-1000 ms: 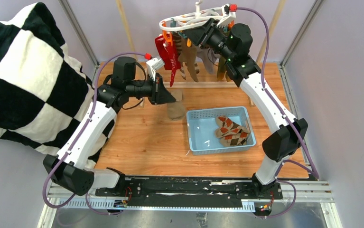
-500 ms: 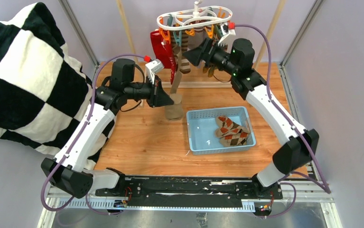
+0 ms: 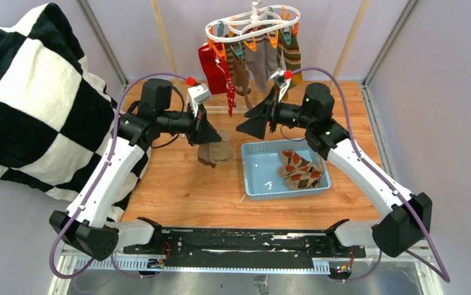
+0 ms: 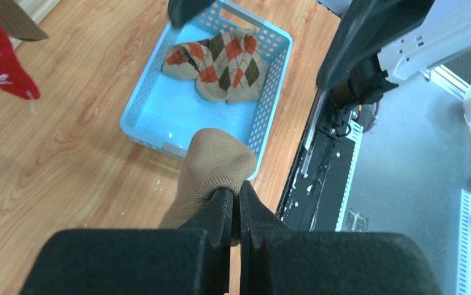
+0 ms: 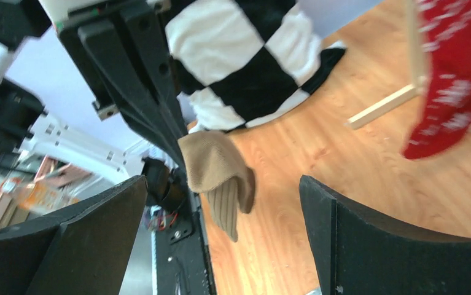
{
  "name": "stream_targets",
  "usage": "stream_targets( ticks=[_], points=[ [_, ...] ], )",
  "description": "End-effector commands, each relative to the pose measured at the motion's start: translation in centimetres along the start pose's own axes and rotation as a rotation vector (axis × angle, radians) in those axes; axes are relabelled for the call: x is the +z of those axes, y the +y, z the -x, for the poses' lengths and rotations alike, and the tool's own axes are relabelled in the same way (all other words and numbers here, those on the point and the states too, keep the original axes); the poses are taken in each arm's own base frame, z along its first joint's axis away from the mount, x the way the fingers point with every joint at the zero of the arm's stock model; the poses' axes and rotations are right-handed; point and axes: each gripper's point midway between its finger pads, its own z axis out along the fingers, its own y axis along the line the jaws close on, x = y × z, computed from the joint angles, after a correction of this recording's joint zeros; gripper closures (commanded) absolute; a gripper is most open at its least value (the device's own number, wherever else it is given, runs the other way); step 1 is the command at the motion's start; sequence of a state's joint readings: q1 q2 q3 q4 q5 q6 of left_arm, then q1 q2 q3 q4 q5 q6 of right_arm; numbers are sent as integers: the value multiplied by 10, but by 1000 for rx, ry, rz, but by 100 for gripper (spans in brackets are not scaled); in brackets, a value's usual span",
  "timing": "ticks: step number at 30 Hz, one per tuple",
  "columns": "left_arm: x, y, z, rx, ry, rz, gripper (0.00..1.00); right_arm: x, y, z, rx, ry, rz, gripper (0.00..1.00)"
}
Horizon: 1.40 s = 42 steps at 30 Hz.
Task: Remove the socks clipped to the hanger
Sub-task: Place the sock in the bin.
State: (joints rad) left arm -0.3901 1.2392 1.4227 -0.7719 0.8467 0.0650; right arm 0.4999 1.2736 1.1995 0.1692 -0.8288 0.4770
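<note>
The white hanger (image 3: 254, 21) hangs at the back with several socks clipped to it, among them a red snowflake sock (image 3: 215, 64) and a striped brown sock (image 3: 291, 52). My left gripper (image 3: 211, 136) is shut on a taupe-brown sock (image 3: 215, 152) that dangles free above the floor, left of the basket. The left wrist view has that sock (image 4: 211, 169) bunched over the left gripper (image 4: 236, 196). My right gripper (image 3: 251, 126) is open, empty and pointed left toward it. Seen from the right gripper (image 5: 222, 184), the sock (image 5: 217, 172) hangs ahead between its spread fingers.
A blue basket (image 3: 279, 142) on the wooden floor holds argyle socks (image 3: 300, 169); its wall (image 4: 274, 86) lies just beyond the held sock. A black-and-white checkered blanket (image 3: 30, 98) fills the left. The rack's wooden foot (image 5: 383, 106) crosses the floor near the red sock (image 5: 447, 98).
The taupe-brown sock stayed off the hanger, held in my left gripper. My right gripper opened, left the hanger and swung down toward the left. The hanger settled level.
</note>
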Motion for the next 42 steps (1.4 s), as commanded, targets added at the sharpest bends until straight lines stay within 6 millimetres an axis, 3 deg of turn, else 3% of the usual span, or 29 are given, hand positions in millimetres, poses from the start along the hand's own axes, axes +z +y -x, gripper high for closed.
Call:
stream_targets(
  ticks=[1,13,17,21,27,30,31,32,34,36,37,42],
  points=[
    [-9,-21,1,86,3,-77,100,19,29,-30,-77,74,164,0],
    [-21,-42,-10,186,40,-158,100,48,29,-42,-19,20,213,1],
    [-22,-42,-10,194,41,-160,100,55,37,-48,19,39,244,8],
    [-23,-40,-8,206,43,-141,100,58,42,-50,104,69,279,30],
    [-26,-36,-11,236,57,-113,100,51,49,-57,154,90,298,52],
    [-26,-33,-12,241,64,-94,100,50,50,-54,161,91,291,85],
    [-26,-30,-12,242,68,-81,97,50,50,-53,167,93,282,96],
    [-26,-27,-13,240,74,-65,81,49,47,-51,174,91,264,100],
    [-27,-21,-17,238,90,-28,59,44,36,-47,193,83,216,100],
    [-27,-13,-23,238,109,15,16,35,21,-45,230,71,155,100],
    [-28,-8,-27,236,122,40,2,29,11,-45,249,63,116,100],
    [-31,26,-46,210,207,199,0,-13,-61,-73,373,64,-195,100]
  ],
)
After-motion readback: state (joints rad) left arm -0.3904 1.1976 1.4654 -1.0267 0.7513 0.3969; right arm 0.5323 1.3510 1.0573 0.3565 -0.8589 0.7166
